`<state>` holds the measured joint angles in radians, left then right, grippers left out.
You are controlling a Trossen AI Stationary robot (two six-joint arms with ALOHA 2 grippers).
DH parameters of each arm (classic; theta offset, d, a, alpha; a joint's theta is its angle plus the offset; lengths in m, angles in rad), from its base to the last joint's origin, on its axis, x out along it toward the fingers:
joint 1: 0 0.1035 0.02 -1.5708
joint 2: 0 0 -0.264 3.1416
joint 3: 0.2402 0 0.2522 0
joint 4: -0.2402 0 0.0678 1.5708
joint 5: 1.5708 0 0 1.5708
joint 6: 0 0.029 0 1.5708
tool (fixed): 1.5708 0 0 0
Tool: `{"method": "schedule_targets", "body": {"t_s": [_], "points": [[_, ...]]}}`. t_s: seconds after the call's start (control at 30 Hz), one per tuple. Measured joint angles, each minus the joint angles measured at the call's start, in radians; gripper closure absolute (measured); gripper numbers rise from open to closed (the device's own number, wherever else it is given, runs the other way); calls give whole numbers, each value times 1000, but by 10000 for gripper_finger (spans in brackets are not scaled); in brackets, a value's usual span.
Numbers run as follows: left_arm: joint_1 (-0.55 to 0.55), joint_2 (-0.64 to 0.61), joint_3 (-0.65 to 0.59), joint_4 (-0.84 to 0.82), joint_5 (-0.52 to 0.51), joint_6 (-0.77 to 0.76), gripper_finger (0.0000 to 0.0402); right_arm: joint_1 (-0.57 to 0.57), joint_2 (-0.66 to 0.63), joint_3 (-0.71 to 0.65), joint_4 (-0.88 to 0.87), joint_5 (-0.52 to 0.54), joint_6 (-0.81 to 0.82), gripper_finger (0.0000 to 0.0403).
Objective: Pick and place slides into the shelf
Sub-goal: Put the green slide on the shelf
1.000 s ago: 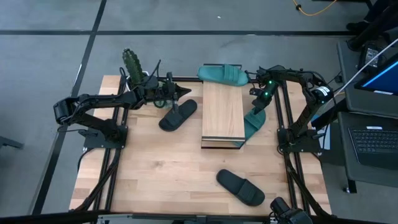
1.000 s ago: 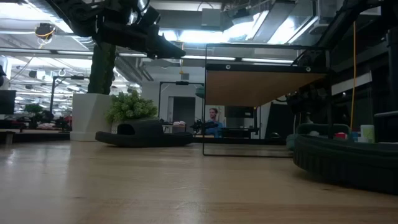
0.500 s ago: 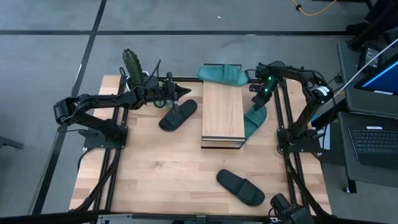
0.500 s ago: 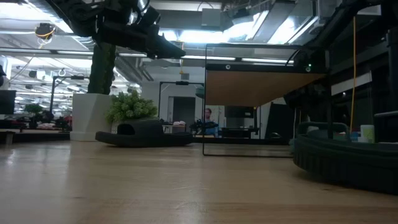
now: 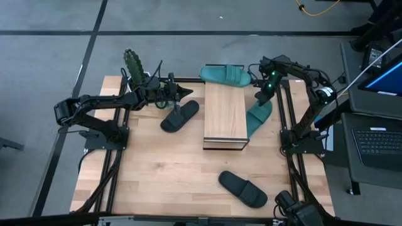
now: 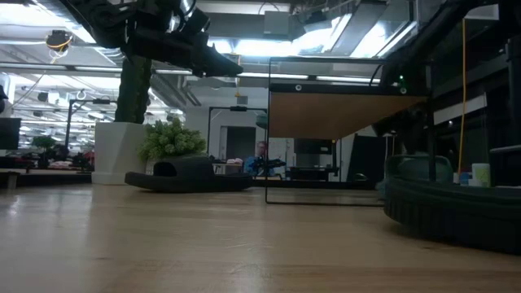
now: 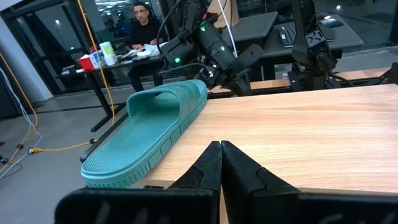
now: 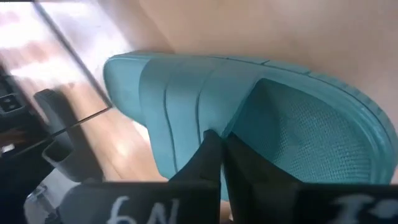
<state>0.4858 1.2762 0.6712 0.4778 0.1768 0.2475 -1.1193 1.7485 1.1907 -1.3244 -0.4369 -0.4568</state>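
One teal slide (image 5: 226,75) lies sole-down across the far end of the shelf's wood top (image 5: 224,116); it also shows in the left wrist view (image 7: 149,130). My right gripper (image 5: 260,98) is shut on the second teal slide (image 5: 256,119) just right of the shelf. My left gripper (image 5: 183,93) is shut on nothing and hovers left of the shelf, above the table. One black slide (image 5: 179,116) lies flat below it. The other black slide (image 5: 242,188) lies near the table's near edge. My right gripper pinches the teal slide's wide strap at its edge (image 8: 208,127), where the strap opens onto the footbed (image 8: 298,124). The fingers come from above, slanting down. The strap end is raised and the slide tilts; whether its other end (image 5: 249,134) touches the table I cannot tell.
A potted cactus (image 5: 133,63) stands at the table's far left corner. Black frame rails (image 5: 286,119) run along the table's right side, close to the held slide. Bare wood (image 5: 157,169) lies between the shelf and the near edge. A person (image 7: 144,18) sits beyond the table.
My right gripper has moved up and toward the table's far edge, staying shut on the teal slide. The slide has followed, its strap end rising and the whole slide shifting toward the far edge beside the shelf. The left arm has kept still.
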Motion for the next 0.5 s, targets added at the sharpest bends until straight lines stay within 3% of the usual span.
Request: {"method": "schedule_targets", "body": {"t_s": [0.3, 0.5], "points": [[0, 0, 0, 0, 0, 22, 401, -16, -1, 117, -107, 36, 7, 397], [0, 0, 0, 0, 0, 24, 401, -17, -38, 259, -193, 134, 43, 397]]}}
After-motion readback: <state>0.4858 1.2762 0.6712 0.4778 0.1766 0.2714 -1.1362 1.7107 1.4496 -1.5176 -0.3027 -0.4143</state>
